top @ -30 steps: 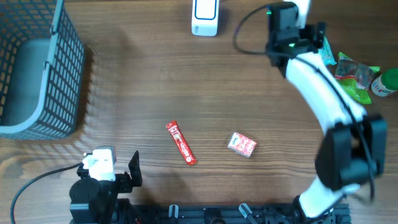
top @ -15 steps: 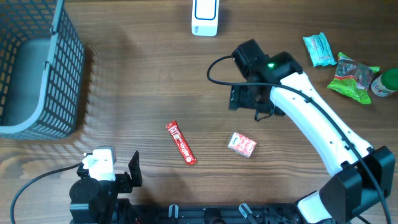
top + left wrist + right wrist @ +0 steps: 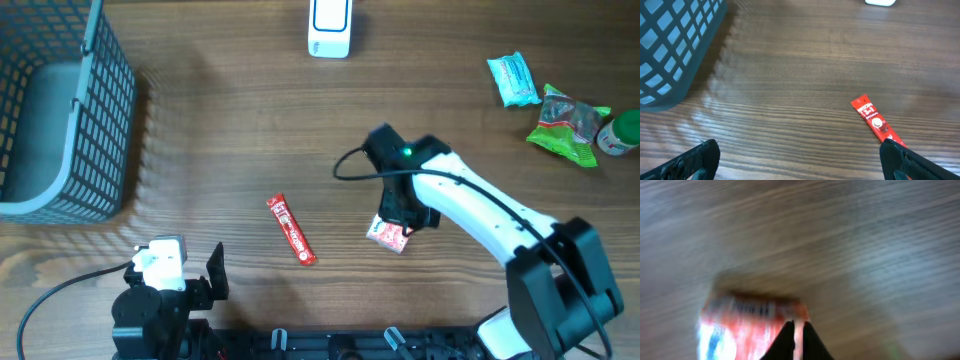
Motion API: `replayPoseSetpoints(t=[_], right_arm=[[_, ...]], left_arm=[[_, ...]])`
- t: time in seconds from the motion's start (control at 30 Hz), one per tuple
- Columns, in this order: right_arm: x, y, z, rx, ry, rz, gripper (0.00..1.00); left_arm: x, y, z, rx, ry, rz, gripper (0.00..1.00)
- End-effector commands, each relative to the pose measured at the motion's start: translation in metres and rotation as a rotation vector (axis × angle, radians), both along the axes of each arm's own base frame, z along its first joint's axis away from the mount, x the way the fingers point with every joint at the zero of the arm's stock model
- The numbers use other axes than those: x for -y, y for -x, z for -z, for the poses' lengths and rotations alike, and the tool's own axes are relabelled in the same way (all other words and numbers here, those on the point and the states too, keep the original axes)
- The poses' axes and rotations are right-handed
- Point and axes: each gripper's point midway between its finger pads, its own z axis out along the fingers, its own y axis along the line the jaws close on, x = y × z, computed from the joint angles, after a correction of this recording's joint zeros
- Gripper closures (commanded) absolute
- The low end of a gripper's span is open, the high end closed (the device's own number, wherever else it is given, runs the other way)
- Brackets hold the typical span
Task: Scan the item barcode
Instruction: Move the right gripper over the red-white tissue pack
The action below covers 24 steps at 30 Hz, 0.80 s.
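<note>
Swinging in from the far corner, the right gripper [image 3: 399,224] is pinching its fingers [image 3: 783,342] nearly together on the packet [image 3: 386,236], readying it for scanning.

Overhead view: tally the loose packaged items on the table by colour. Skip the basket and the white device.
Red: 2 (stick sachet, small packet)
Green: 2 (crinkled bag, round lid)
Teal: 1 (wrapper)
Total: 5
</note>
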Motion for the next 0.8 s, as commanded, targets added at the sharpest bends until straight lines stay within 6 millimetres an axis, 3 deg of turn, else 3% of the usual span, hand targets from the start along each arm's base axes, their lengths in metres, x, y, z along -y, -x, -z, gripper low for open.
replayPoseSetpoints(t=[0.0,0.13,0.2,0.37,0.5,0.67,0.77], right_arm=[[0.006,-0.002,0.031,0.017,-0.076,0.11,0.84],[0.009,-0.004,0.044,0.035,-0.106,0.069,0.87],[0.001,0.002,0.044,0.003,-0.153,0.011,0.92],[-0.066,0.044,0.028,-0.192,-0.518,-0.106,0.96],[-0.094,0.069,0.016,-0.284,-0.626,-0.141,0.96],[-0.097,0.071,0.018,-0.282,-0.601,-0.124,0.96],[-0.074,0.067,0.028,-0.256,-0.455,-0.046,0.96]], left_arm=[[-0.001,-0.001,0.001,0.001,0.003,-0.008,0.0],[-0.001,-0.001,0.001,0.001,0.003,-0.008,0.0],[-0.001,-0.001,0.001,0.001,0.003,-0.008,0.0],[-0.001,-0.001,0.001,0.001,0.003,-0.008,0.0],[-0.001,-0.001,0.001,0.001,0.003,-0.008,0.0],[-0.001,-0.001,0.001,0.001,0.003,-0.008,0.0],[-0.001,-0.001,0.001,0.001,0.003,-0.008,0.0]])
